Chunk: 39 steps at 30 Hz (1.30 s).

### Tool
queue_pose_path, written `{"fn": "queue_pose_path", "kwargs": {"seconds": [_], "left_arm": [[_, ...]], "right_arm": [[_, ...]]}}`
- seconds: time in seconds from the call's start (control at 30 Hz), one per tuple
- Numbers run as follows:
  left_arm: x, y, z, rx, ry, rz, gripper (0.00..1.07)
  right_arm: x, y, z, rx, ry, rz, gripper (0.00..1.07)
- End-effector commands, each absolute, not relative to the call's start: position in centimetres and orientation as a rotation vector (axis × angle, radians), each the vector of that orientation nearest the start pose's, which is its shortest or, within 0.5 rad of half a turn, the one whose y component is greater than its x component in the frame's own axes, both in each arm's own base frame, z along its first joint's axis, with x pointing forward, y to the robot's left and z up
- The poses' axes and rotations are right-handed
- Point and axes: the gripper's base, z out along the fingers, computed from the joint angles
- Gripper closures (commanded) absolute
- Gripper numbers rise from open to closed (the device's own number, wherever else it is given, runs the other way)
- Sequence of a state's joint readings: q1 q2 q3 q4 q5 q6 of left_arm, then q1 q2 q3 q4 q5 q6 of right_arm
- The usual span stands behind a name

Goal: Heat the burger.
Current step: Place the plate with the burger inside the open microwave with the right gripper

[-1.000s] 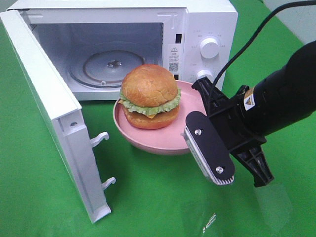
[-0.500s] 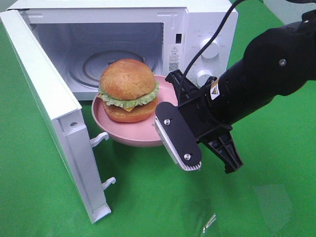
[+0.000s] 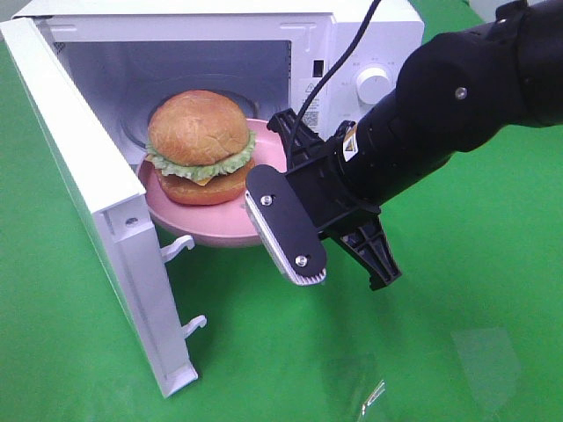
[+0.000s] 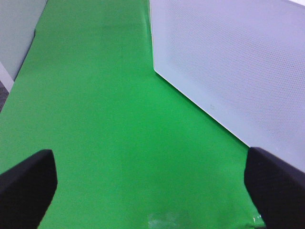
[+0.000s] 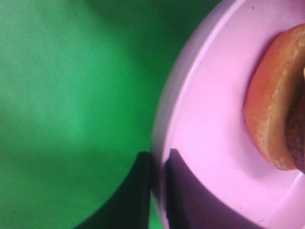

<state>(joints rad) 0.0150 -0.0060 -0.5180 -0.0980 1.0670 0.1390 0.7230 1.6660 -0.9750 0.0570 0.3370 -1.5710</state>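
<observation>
The microwave (image 3: 369,26) stands on the green tabletop (image 3: 457,334) with its door (image 3: 88,202) swung fully open toward the left side. The burger (image 3: 199,145) sits upright near the centre of the pink plate (image 3: 211,230). The plate is held level at the mouth of the cavity: its far part lies inside the opening and its near edge projects out over the front sill. Whether the plate touches the cavity floor cannot be determined.

The right gripper (image 3: 264,207) grips the plate at its right-hand rim. In the right wrist view, the right gripper (image 5: 158,155) has its fingers (image 5: 181,191) pinching the rim of the plate (image 5: 209,119), one on the outer wall and one on the inner surface. The bottom bun of the burger (image 5: 271,109) lies just beyond them, not touching.

The left gripper (image 4: 152,183) hangs above the tabletop (image 4: 105,105) beside the outer face of the door (image 4: 228,62), with its fingers (image 4: 28,188) spread wide and holding nothing.
</observation>
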Motion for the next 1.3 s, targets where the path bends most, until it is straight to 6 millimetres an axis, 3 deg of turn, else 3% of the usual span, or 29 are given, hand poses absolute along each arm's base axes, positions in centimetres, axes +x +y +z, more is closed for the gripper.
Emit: {"fn": "queue_pose_path", "kwargs": {"seconds": [0.03, 0.8, 1.3], "left_arm": [[-1.1, -0.8, 28.1, 0.137, 2.006, -0.027, 0.07], [-1.1, -0.8, 28.1, 0.137, 2.006, -0.027, 0.07], [-1.1, -0.8, 28.1, 0.137, 2.006, -0.027, 0.07]], "right_arm": [[26.0, 23.2, 21.6, -2.191, 1.063, -0.338, 1.07], [27.8, 24.8, 21.6, -2.16, 1.095, -0.326, 1.07], [29.2, 26.0, 20.1, -2.175, 1.118, -0.313, 1.07]]}}
